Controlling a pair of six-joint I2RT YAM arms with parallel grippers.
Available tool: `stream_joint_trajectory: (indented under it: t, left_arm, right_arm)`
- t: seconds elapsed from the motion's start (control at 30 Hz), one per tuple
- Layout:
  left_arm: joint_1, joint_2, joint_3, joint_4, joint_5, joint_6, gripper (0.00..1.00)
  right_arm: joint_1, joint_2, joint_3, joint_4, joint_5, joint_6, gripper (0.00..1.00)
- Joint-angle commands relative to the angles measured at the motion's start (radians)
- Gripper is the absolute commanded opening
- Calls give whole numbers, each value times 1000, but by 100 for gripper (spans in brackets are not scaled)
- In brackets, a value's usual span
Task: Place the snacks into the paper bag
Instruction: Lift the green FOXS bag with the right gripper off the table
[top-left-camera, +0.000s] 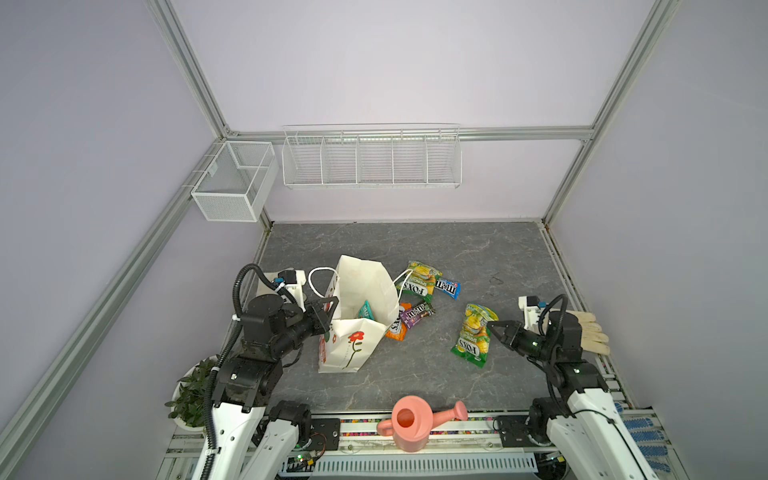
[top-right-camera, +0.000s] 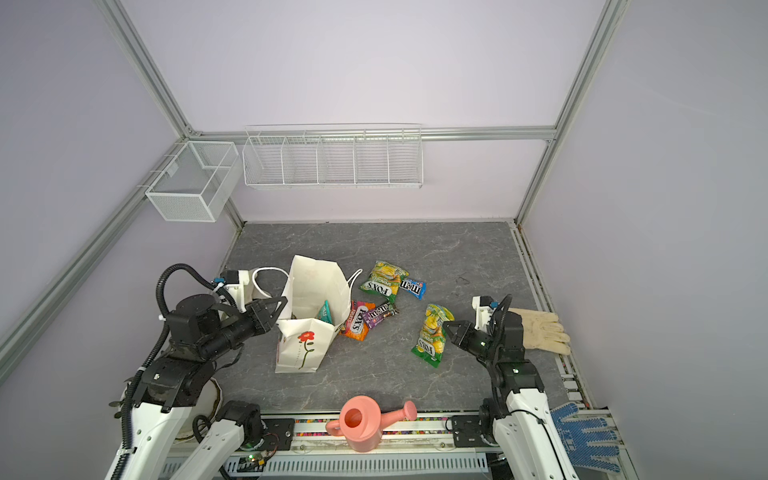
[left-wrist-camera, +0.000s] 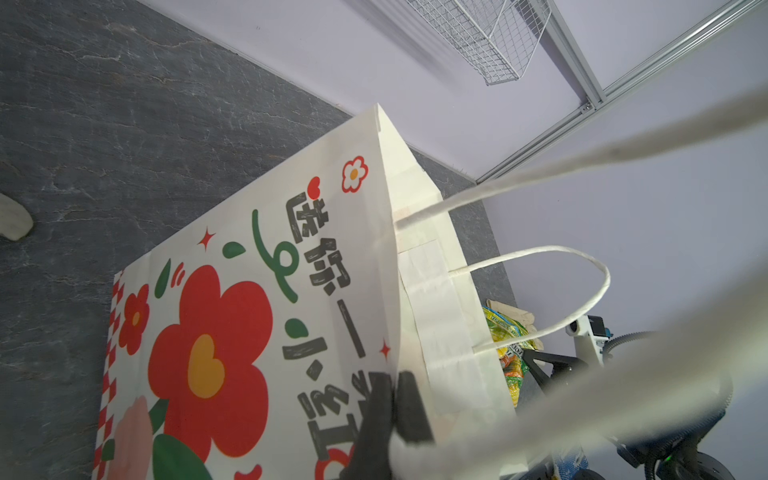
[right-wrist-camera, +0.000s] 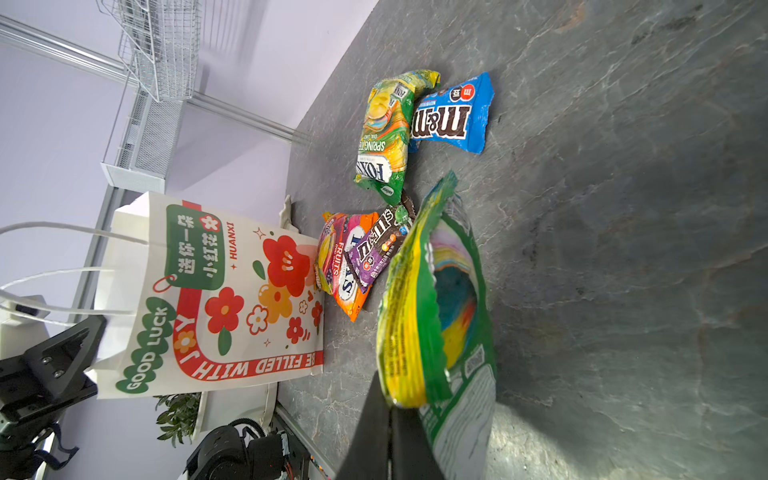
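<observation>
The cream-white paper bag (top-left-camera: 353, 345) with a red flower stands open at left centre. My left gripper (top-left-camera: 328, 309) (left-wrist-camera: 395, 395) is shut on its near-left rim, beside the cord handle. A teal pack (top-left-camera: 366, 311) shows inside the bag. My right gripper (top-left-camera: 491, 326) (right-wrist-camera: 390, 409) is shut on the edge of a green-yellow FOX'S packet (top-left-camera: 473, 336) (right-wrist-camera: 415, 299), tilted up off the table. A second green-yellow packet (top-left-camera: 419, 280), a blue M&M's pack (top-left-camera: 448, 287), a purple M&M's pack (top-left-camera: 417, 314) and an orange-purple FOX'S bag (top-left-camera: 397, 328) lie right of the bag.
A pink watering can (top-left-camera: 409, 428) stands at the table's front edge. Beige gloves (top-left-camera: 590, 332) lie at the right edge behind my right arm, and a potted plant (top-left-camera: 193, 390) sits front left. White wire baskets (top-left-camera: 372, 160) hang on the back wall.
</observation>
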Motion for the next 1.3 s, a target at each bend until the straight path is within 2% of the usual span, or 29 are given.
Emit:
stream_joint_trajectory:
  t: [0.0, 0.47, 1.27]
  left_arm:
    - [-6, -11, -3, 26, 3, -10, 0]
    - [-7, -3, 1, 36, 6, -12, 0]
    - [-9, -8, -15, 41, 7, -17, 0]
  right_arm:
    - [7, -19, 32, 84, -50, 27, 6]
    - [26, -19, 49, 203, -104, 82, 6]
    - [157, 26, 48, 442, -97, 163, 6]
